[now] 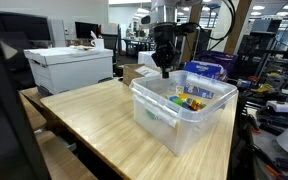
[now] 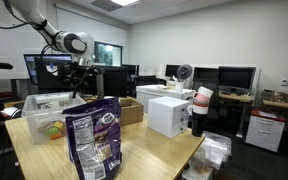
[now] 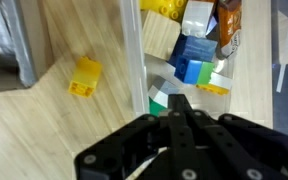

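The black gripper (image 1: pixel 165 70) is seen hanging over the far edge of a clear plastic bin (image 1: pixel 169 125), which stands on a pale wooden surface (image 1: pixel 94 115) with a visible straight grain. In the wrist view, the gripper (image 3: pixel 180 103) is shown with its matte, angular fingers pressed fully together. Nothing is seen clamped between them.

The bin is rectangular, with thin translucent walls and a thickened, rounded rim. Small moulded toy bricks in bright colours are heaped on its floor. In the wrist view, one of its walls (image 3: pixel 139 50) is seen as a pale upright band. To one side of that band a studded blue block (image 3: pixel 194 62) is lying, with a glossy white block (image 3: pixel 196 18) beyond it and a green piece (image 3: pixel 158 100) just beside the fingertips. On the opposite side of the band, a small yellow block (image 3: pixel 84 76) with a boxy shape is resting on wood grain. It lies outside the bin.

In an exterior view, the gripper (image 2: pixel 80 86) is seen above the bin (image 2: pixel 39 103), and a crinkled, shiny foil bag (image 2: pixel 94 140) is standing upright in the foreground on the surface (image 2: pixel 154 150). A brown cardboard box (image 2: pixel 130 108) is set behind the bag. A smooth white box (image 1: pixel 69 65) with square corners is placed near the surface's far corner, and a blue package (image 1: pixel 206 70) is seen just behind the bin.
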You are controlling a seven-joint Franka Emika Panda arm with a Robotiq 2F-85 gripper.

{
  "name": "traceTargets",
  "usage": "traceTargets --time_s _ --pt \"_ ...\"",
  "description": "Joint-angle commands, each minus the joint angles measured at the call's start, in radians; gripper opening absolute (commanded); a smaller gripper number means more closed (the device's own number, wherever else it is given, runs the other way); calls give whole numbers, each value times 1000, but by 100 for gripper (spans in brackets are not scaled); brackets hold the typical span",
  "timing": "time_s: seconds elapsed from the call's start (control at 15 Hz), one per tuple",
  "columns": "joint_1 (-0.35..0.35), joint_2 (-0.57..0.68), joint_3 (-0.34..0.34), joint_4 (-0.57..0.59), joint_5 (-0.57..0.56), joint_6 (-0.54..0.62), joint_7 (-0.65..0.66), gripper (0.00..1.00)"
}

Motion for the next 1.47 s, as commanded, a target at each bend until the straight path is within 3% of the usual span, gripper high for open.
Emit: traceTargets --time_s 0.0,0.8,1.13,1.4 --pt "-37 -55 -27 0 -20 -32 140 1" --pt "-105 -163 -109 -58 3 161 496 3" --pt "-110 -187 -121 -97 -94 300 708 3" --pt "-120 -184 -128 -117 -283 330 952 3"
